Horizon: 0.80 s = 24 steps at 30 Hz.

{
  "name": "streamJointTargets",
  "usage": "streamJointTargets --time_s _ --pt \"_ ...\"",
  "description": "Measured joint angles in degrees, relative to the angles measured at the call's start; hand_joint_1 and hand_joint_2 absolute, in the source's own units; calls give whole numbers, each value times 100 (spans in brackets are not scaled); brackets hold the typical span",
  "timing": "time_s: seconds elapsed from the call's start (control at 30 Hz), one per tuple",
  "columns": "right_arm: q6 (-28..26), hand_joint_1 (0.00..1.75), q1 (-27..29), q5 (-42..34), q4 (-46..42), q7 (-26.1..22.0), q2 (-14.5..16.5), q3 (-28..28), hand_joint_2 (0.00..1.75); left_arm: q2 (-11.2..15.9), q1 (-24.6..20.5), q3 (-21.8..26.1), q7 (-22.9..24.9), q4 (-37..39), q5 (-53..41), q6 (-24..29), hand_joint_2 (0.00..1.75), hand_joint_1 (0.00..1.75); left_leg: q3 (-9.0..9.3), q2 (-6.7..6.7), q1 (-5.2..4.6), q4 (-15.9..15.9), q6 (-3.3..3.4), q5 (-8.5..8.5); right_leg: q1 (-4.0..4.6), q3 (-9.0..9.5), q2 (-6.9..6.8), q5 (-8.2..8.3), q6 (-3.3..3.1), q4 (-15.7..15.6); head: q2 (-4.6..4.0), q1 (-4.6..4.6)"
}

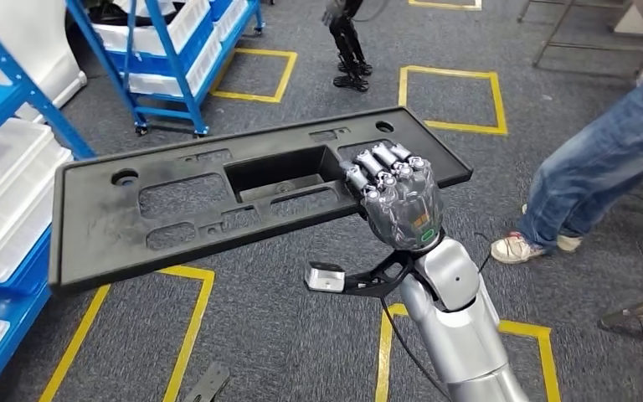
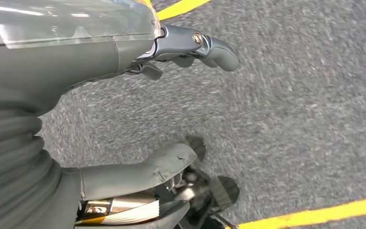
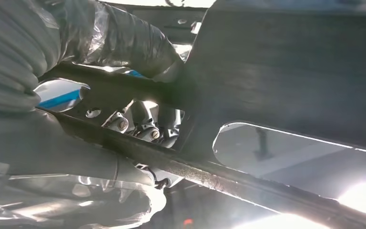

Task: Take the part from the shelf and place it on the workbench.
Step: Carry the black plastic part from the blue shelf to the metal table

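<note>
right hand (image 1: pixel 398 201), centre of the head view, grips the part (image 1: pixel 218 209), a long flat black panel with cut-outs. fingers curl over the near edge of the panel beside its big rectangular opening. in the right wrist view the fingers (image 3: pixel 143 126) show through a cut-out and the thumb (image 3: pixel 128 40) lies across the panel face, so the hold is a wrap round one bar of the panel.

part is off the shelf, held in the air over the carpet (image 1: pixel 285 335). it runs from the hand out to the left of the frame, tilted, its far left end lower and near the blue shelf (image 1: pixel 17 92) at the left edge. workbench: cannot place it from these frames.

left hand (image 2: pixel 171 167) hangs over the carpet, nothing in it, fingers partly curled, thumb (image 2: pixel 214 47) out.

judged step: carry phase, part picked, walk or turn to the bench next.

risks:
- grip sits right of the panel's middle, most of the length overhangs to the left. that weight could twist the panel in the fingers, so it droops or slides out.
- one-hand hold only. a jolt from a step could shake it loose.
- long left end could clip the blue shelf on a turn and lever the panel from the hand.
- person (image 1: pixel 603 167) stands at the right of the frame, near the panel's right end. a swing that way could hit the leg.
</note>
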Motion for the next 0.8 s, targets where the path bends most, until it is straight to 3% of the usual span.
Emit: streamJointTargets --time_s 0.07,0.1,0.13,0.2,0.27,0.3,0.37,0.4,0.47,0.53,0.6,0.63,0.7,0.73,0.8 --pt "1 175 5 -8 1 -3 5 0 175 1 19 0 0 0 10 2 175 0 -350 -139 7 746 -22 -305 -2 -7 138 7 -19 6 0 0" --pt "2 175 11 -9 2 -5 5 0 175 2 28 0 1 0 13 3 175 0 -459 -159 8 958 -23 -332 2 -8 219 8 -20 11 0 0" --pt "2 175 17 -8 2 -9 5 0 175 2 32 0 1 0 14 4 175 0 -469 -175 8 950 -11 -237 5 -7 302 9 -20 18 0 1" --pt "2 175 20 -6 2 -13 5 0 175 2 27 0 1 0 16 5 175 0 -214 -311 7 321 49 198 8 1 465 8 -18 31 0 1" --pt "2 175 13 -5 2 -13 6 1 175 13 21 0 2 0 16 6 175 0 79 -578 17 -353 120 485 8 -23 610 16 13 49 0 1" --pt "2 175 12 -5 2 -13 7 1 175 19 21 0 3 0 19 6 175 0 148 -662 16 -519 141 511 -4 -51 675 30 42 53 0 1" --pt "1 175 14 1 2 -13 6 1 175 23 20 0 10 0 33 7 175 0 187 -618 18 -621 159 490 -26 -107 805 70 119 41 0 0" --pt "1 175 18 4 0 -11 4 0 175 19 14 1 12 -1 51 7 175 0 200 -550 29 -657 174 505 -18 -125 781 63 153 51 0 1" --pt "-1 175 11 11 -5 -6 2 0 175 7 -9 2 3 -2 104 2 175 0 235 -406 55 -738 227 547 9 -240 507 -109 211 295 0 24" --pt "-1 175 7 14 -9 1 0 0 175 -3 -16 4 -23 -2 168 -24 175 0 245 -266 49 -756 264 555 -9 -537 183 -451 251 933 0 46" --pt "0 175 20 17 -9 5 -8 0 175 -4 -1 6 -62 -2 204 -42 175 0 243 -107 45 -746 268 541 -50 -805 94 -621 285 1480 0 45" --pt "1 175 26 19 -9 5 -13 0 175 -7 2 7 -85 -2 209 -35 175 0 244 -26 46 -736 262 528 -68 -809 70 -557 300 1490 0 45" --pt "1 175 28 21 -14 12 -22 0 175 -17 -8 7 -126 -2 193 -4 175 0 255 118 47 -701 234 488 -90 -506 -32 -207 313 926 0 46" --pt "0 175 26 20 -20 15 -24 0 175 -21 -16 7 -142 -2 181 10 175 0 259 178 37 -679 209 461 -68 -308 -161 -83 301 559 0 47" --pt "-1 175 22 17 -38 20 -27 0 175 -23 -26 6 -161 -2 165 29 175 0 266 282 3 -637 150 414 -18 -89 -327 16 253 119 0 44"
